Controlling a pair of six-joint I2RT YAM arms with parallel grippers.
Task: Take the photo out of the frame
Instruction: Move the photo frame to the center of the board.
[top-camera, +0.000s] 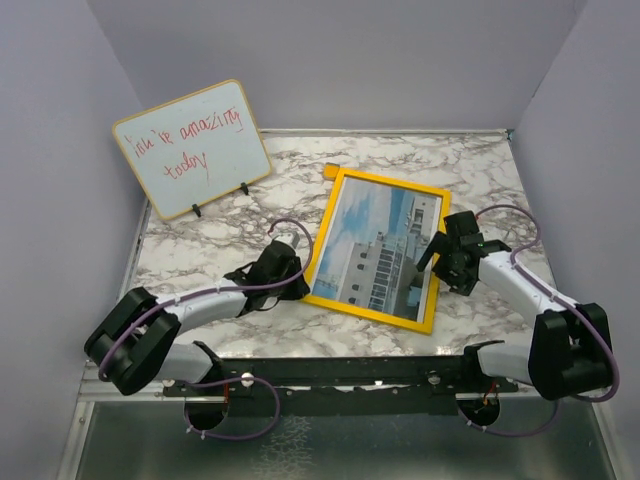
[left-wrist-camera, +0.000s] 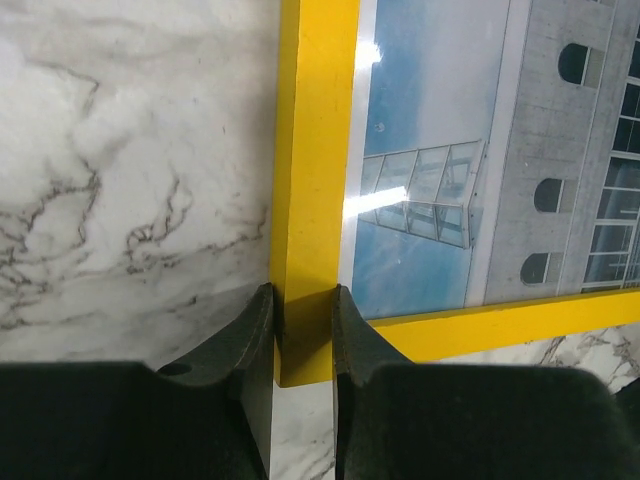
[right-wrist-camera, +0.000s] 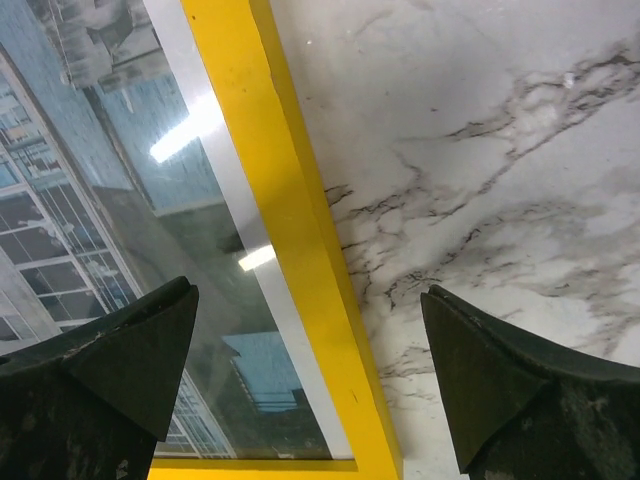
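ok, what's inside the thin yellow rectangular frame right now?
The print of a white building against blue sky, face up under glare. The back of the yellow frame is hidden, facing the marble table.

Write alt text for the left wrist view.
The left arm's fingers pinch a corner of the yellow frame, one on each side of its rail. Behind glass, the photo of a pale building against blue sky shows glare; marble table fills the left.

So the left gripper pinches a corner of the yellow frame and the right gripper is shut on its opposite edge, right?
No: the right gripper is open, its jaws wide either side of the frame edge; the right wrist view shows it.
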